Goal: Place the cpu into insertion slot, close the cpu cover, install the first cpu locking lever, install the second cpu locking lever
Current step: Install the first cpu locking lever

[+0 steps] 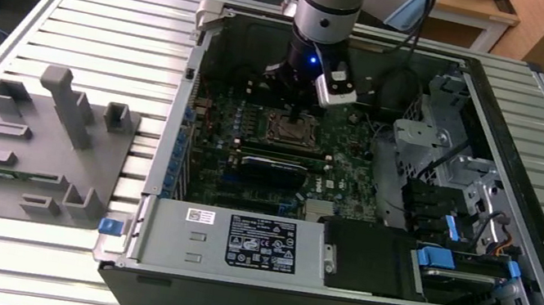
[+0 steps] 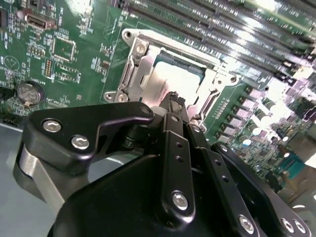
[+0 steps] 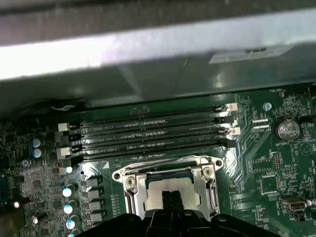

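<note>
The insertion slot (image 1: 288, 128) lies in the green motherboard inside the open computer case. The cpu (image 2: 170, 74) rests in it with its silvery top showing. The cpu cover (image 2: 132, 74) lies flat around the cpu as a metal frame. My gripper (image 2: 173, 98) stands straight over the socket, its black fingers shut together, and their tip is at the middle of the cpu top. In the first wrist view the gripper (image 3: 170, 197) reaches the cpu (image 3: 165, 186) inside the cover (image 3: 129, 190). The exterior view has the gripper (image 1: 294, 111) just above the slot. I can make out the locking levers along the sides of the socket frame.
Several long memory slots (image 3: 148, 133) run close beside the socket. A black expansion card (image 1: 271, 171) stands just in front of it. The drive cage (image 1: 454, 191) fills the case's right in the exterior view. A grey parts fixture (image 1: 39, 155) lies outside at the left.
</note>
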